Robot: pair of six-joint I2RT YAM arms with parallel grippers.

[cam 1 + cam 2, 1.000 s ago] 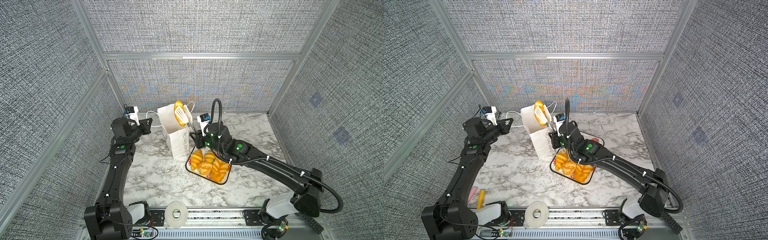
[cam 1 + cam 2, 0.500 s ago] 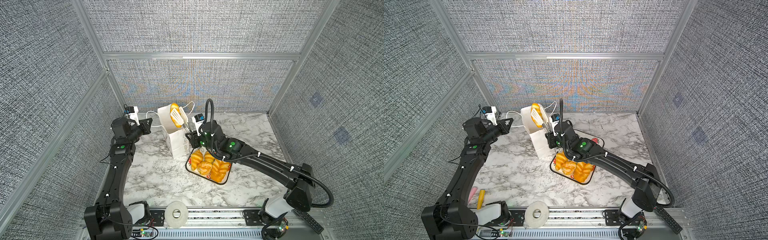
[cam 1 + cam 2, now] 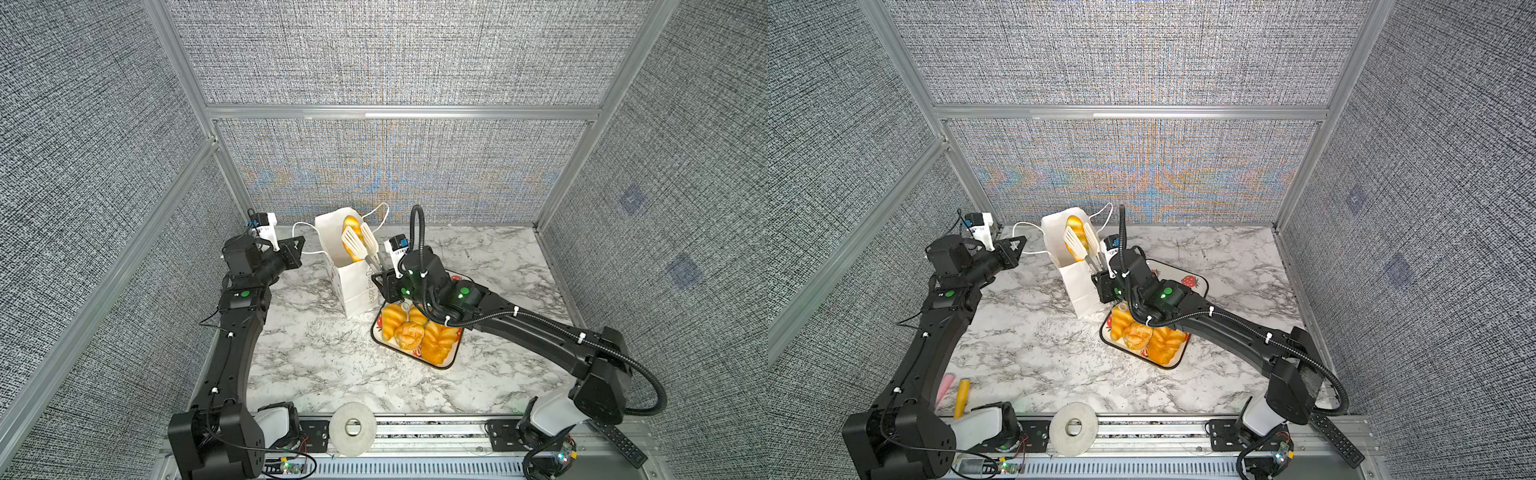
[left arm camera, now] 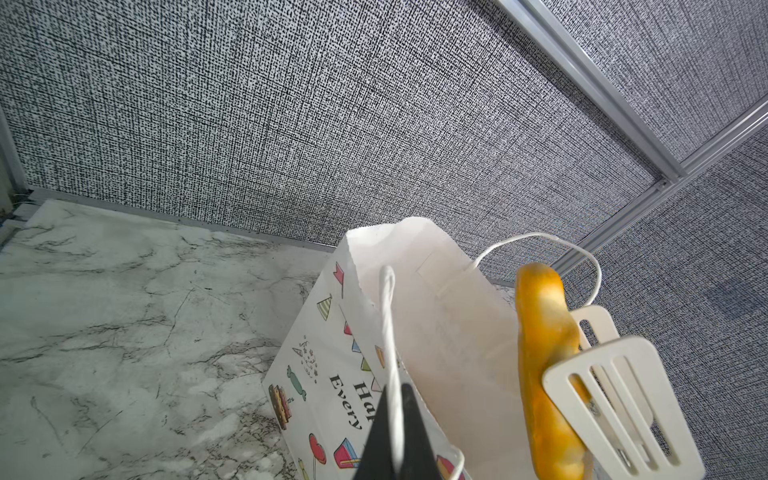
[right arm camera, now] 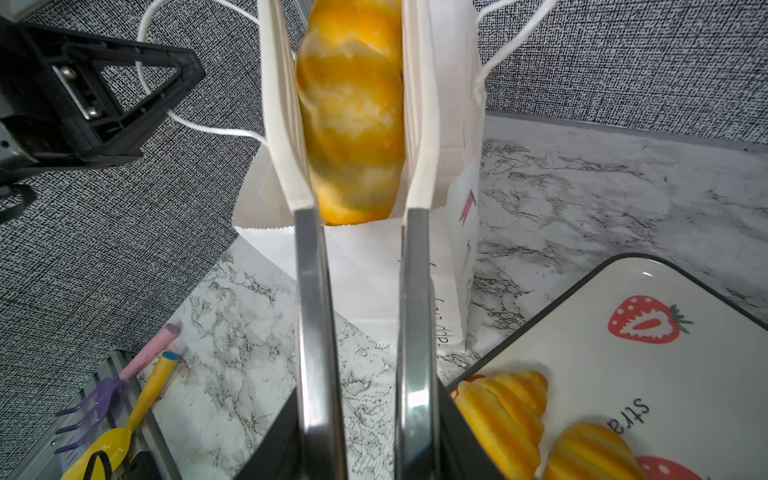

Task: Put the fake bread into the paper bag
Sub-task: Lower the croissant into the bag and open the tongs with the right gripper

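In both top views the paper bag (image 3: 353, 291) stands upright on the tabletop (image 3: 324, 365), beside the tray (image 3: 436, 365) of fake bread (image 3: 409, 334).

Left wrist: the left jaws are pinched shut on the bag's cord handle (image 4: 390, 332).

Right wrist: the right jaws clamp the tongs (image 5: 313, 291), whose blades hold one loaf (image 5: 353, 112) at the bag's open mouth.

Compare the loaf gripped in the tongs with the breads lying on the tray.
Pose: the loaf stands nearly upright at the mouth of the paper bag, while the tray breads lie flat, piled together on the tray.
Hold: the loaf is clamped between the white blades of the tongs; no tool grips the tray breads.
Shape: the loaf is long and fairly smooth; the tray breads are shorter, several deeply ridged.
Both are glossy golden-yellow.
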